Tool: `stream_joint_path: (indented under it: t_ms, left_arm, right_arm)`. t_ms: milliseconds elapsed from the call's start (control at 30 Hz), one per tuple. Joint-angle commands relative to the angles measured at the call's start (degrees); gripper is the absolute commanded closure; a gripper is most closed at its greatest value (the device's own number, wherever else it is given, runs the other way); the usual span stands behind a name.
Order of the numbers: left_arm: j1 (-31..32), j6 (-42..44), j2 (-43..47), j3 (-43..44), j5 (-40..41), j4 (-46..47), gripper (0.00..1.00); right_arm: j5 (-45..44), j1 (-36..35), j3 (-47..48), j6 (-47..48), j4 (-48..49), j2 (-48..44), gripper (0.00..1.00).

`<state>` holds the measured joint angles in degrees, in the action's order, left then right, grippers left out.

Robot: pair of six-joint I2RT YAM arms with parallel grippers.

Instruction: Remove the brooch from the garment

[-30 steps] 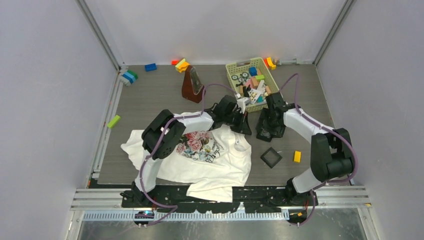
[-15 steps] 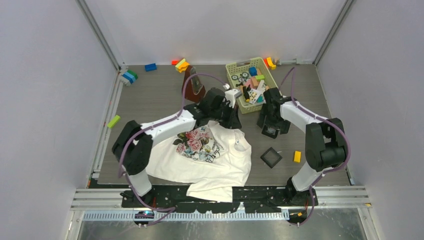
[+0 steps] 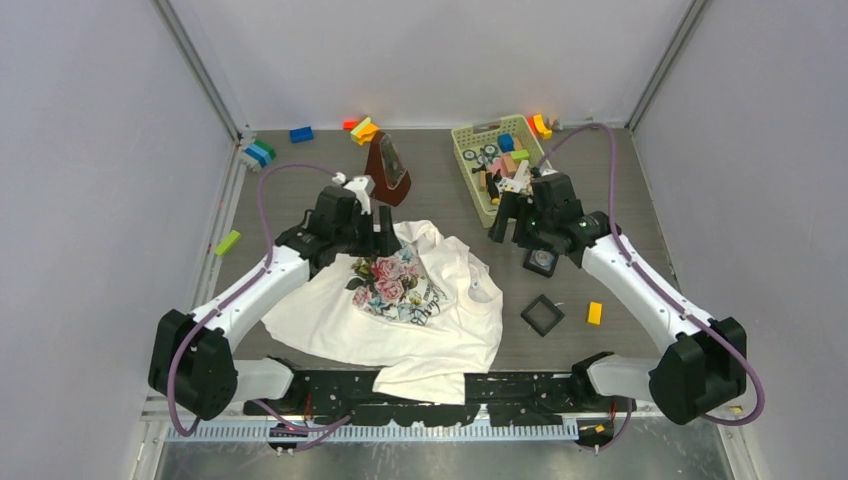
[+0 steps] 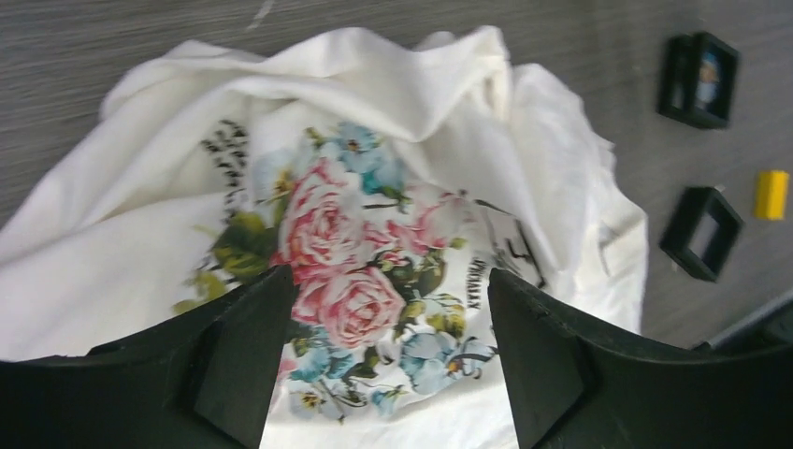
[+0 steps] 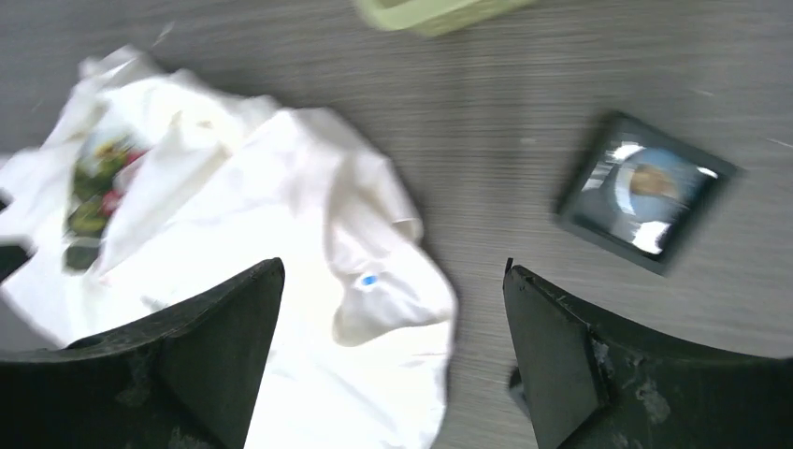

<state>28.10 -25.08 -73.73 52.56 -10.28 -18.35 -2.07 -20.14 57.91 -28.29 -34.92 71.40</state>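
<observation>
We read the brooch (image 5: 645, 189) as the small silvery-grey disc lying inside the black square tray (image 5: 591, 168) at the upper right of the right wrist view. It sits well apart from the garment (image 5: 281, 178), which fills the left half of that frame. The picture is blurred, so we hold that loosely.

The brooch looks light, hard and smooth (likely to skate about on the tray floor), so we would take it across its rim with a narrow pinch. Any pin on its back is not visible. The garment is soft and limp, and would lift along with anything caught in it.

The right gripper (image 5: 393, 374) is spread wide and empty. The left gripper (image 4: 388, 374) is equally wide and empty, above the rose print (image 4: 346, 281) at the centre of its frame.
</observation>
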Motion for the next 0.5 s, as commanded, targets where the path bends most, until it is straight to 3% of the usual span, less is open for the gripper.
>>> stream_joint_path:
  t_ms: [0,200,367,467]
  left_arm:
    - [-1.7,0.7,2.2,-0.7,11.9,-5.6,0.2]
    - [-1.9,1.3,1.0,-3.4,16.9,-5.4,0.19]
    - [-2.5,2.3,-1.4,-5.5,17.0,-2.0,0.25]
    - [-4.9,1.9,-5.1,-5.6,12.5,0.3,0.35]
  right_arm:
    - [10.1,-6.4,-0.8,2.9,10.1,1.4,0.08]
    - [6.6,-19.0,3.0,6.3,14.7,10.3,0.06]
    - [2.7,-22.7,7.9,6.2,17.0,19.5,0.06]
    - [2.6,-23.0,11.5,5.7,17.9,23.6,0.18]
